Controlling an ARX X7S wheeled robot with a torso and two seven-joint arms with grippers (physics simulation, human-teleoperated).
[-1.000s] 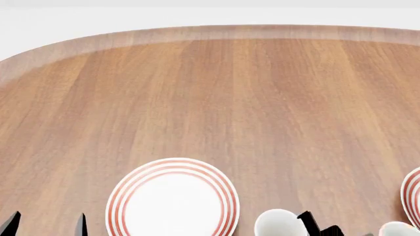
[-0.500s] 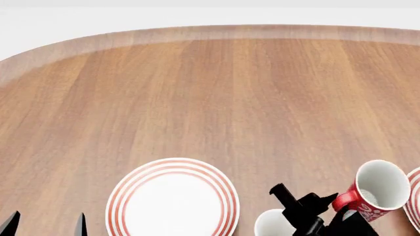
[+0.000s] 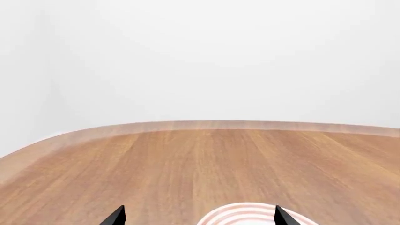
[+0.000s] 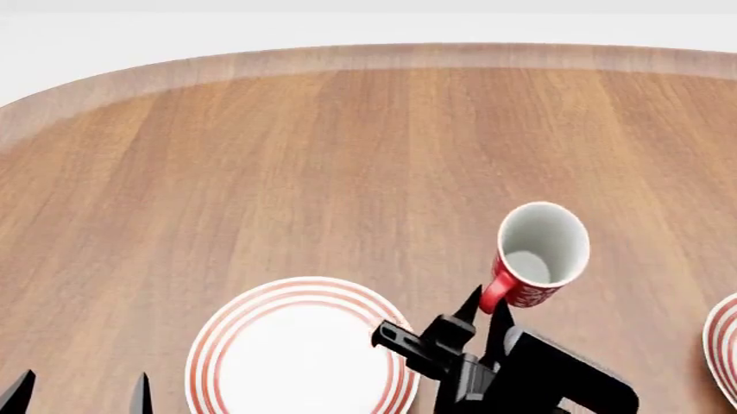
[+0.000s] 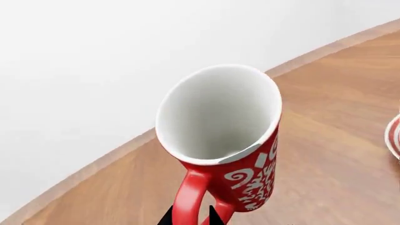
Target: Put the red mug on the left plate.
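The red mug [image 4: 534, 259] with white scroll pattern and white inside is held up in the air, tilted, to the right of the left plate [image 4: 302, 354]. My right gripper [image 4: 484, 306] is shut on its red loop handle; in the right wrist view the fingertips [image 5: 168, 218] pinch the handle below the mug [image 5: 225, 140]. The left plate is white with thin red rings and lies at the near edge. My left gripper [image 4: 81, 392] is open and empty, left of the plate. In the left wrist view my left gripper [image 3: 196, 216] frames the plate's rim [image 3: 247, 213].
A second ringed plate [image 4: 723, 345] shows at the right edge, also in the right wrist view [image 5: 394, 138]. The wooden table [image 4: 345, 172] stretches far ahead to a rounded rim. My right arm body [image 4: 530, 379] covers the near area right of the left plate.
My right gripper has lifted the red mug by its handle and carried it up and to the left, toward the left plate. The white mug is now hidden. The left gripper has not moved.
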